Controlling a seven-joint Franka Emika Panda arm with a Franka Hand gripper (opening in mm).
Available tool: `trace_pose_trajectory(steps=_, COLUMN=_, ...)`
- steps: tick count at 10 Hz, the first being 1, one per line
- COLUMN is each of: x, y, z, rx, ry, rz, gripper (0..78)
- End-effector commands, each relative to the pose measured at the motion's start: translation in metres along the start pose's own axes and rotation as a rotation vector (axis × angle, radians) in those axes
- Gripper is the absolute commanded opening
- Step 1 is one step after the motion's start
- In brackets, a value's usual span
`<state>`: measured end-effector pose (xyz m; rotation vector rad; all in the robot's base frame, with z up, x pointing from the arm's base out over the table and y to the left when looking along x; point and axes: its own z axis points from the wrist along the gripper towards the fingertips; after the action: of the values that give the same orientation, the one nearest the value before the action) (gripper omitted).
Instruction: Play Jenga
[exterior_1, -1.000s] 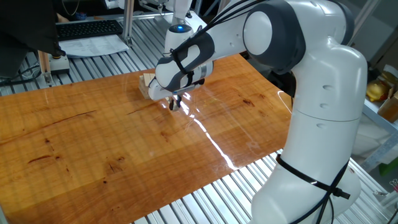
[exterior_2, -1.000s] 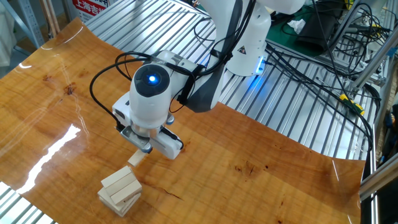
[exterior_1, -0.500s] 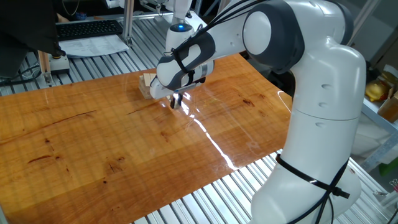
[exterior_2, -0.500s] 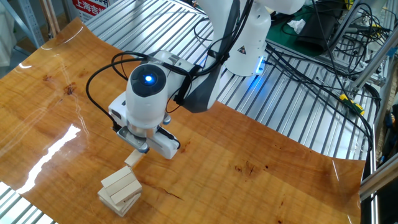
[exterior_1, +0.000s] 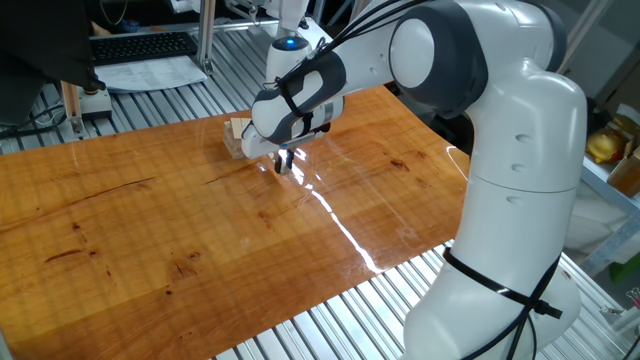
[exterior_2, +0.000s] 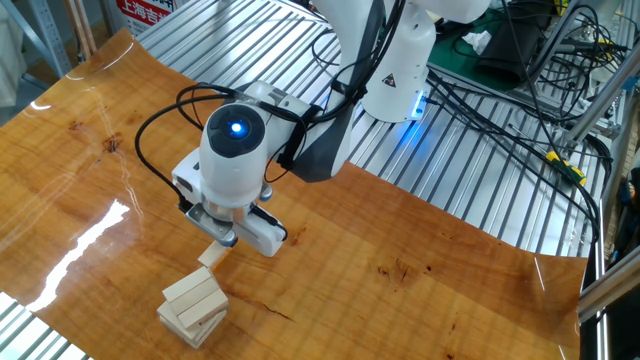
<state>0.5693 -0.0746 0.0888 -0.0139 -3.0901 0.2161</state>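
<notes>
I'm seeing the block stack (exterior_2: 193, 306) sitting just beside the gripper (exterior_2: 222, 247), blocking that side; table (exterior_2: 420, 280) elsewhere is lying open.

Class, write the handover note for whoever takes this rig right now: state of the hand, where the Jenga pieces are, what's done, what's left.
Hand: low over the wooden table, apparently shut on the loose block; grip partly hidden.
Jenga stack: low, few layers, near the table edge, apart from the block.
Done: block seemingly picked up.
Left: release it on the table beside the stack.

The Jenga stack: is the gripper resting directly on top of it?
No. In the other fixed view the gripper sits beside the Jenga stack, over a loose block, with the stack's top uncovered.
</notes>
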Motion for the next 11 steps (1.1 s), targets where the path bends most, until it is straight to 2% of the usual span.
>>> trace_pose_trajectory(steps=1, x=-0.0093, y=-0.0060, z=-0.0024, rx=0.011, ry=0.006, rz=-0.039, gripper=1.2)
trace_pose_trajectory(steps=11, x=-0.0093, y=-0.0061, z=-0.0022, rx=-0.015, ry=0.005, rz=0.002, gripper=1.2)
